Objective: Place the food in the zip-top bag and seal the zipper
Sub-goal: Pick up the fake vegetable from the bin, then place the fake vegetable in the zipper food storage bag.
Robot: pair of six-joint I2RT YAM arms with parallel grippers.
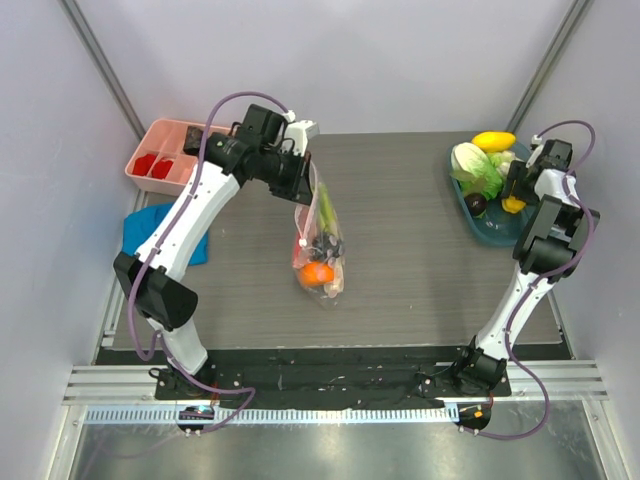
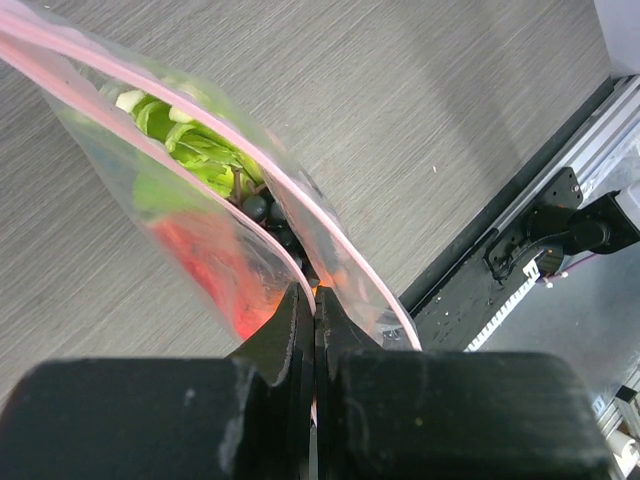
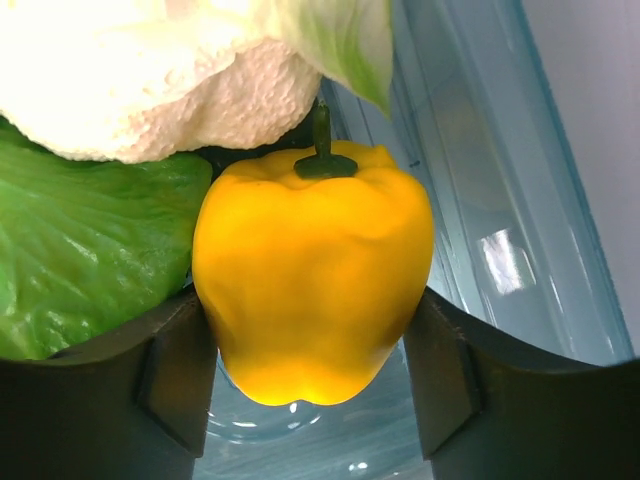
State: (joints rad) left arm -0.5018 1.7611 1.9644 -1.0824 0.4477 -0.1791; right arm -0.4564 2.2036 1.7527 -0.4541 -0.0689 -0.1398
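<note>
clear crinkly plastic of the zip-top bag stretches from the left gripper toward the near side, over the middle of the grey table. this gripper's fingers are pressed together on the pale pink zipper, pinching the strip at one end, while the rest of the mouth gapes open. inside the bag are the green-white leek, dark grapes, a red watermelon slice and, at the lower end, an orange. at the far right the right gripper reaches into a blue tray, its fingers clasping a yellow pepper from both sides. pale green cabbage lies just beside the pepper in the same tray. a pink compartment tray and a blue cloth sit at the far left.
</note>
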